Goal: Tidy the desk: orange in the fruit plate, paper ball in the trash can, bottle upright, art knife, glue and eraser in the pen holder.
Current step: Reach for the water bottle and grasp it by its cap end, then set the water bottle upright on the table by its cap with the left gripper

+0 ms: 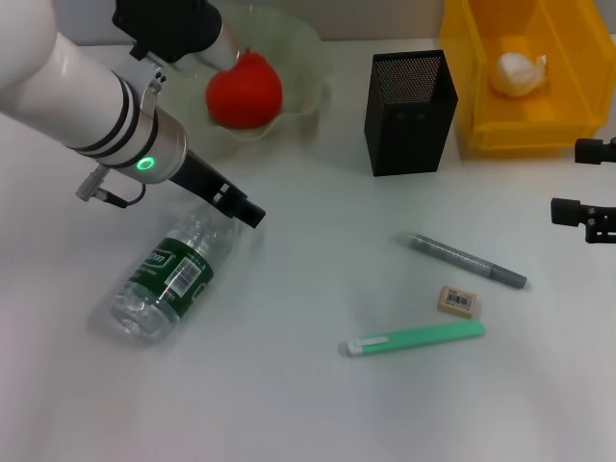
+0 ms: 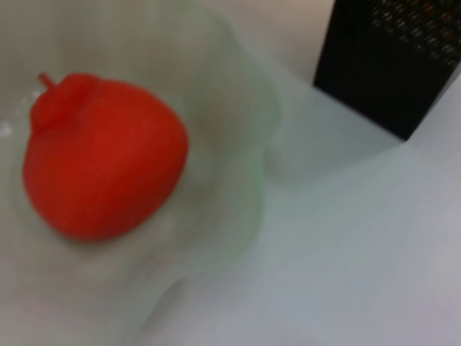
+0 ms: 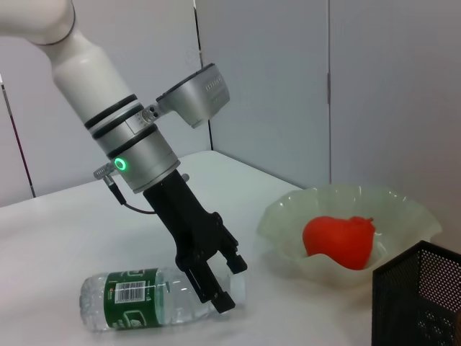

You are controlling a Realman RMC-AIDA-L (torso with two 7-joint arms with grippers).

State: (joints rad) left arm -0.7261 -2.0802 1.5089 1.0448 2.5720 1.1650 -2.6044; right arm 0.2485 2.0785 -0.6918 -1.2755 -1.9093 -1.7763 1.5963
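Note:
The bottle (image 1: 168, 274) lies on its side at the front left. My left gripper (image 1: 248, 214) is at its cap end. In the right wrist view the left gripper (image 3: 229, 285) is open, one finger on each side of the bottle's (image 3: 144, 306) neck. The orange (image 1: 243, 89) sits in the fruit plate (image 1: 310, 60). The paper ball (image 1: 520, 72) lies in the trash can (image 1: 481, 115). A green art knife (image 1: 419, 338), the eraser (image 1: 458, 301) and a grey glue pen (image 1: 469, 260) lie on the table. The pen holder (image 1: 409, 111) stands upright. My right gripper (image 1: 577, 181) is open at the right edge.
The pen holder stands between the fruit plate and the trash can at the back. In the left wrist view the orange (image 2: 101, 155) sits in the fruit plate (image 2: 238, 180), with the pen holder (image 2: 392, 61) beyond it. Grey wall panels (image 3: 360, 86) stand behind the table.

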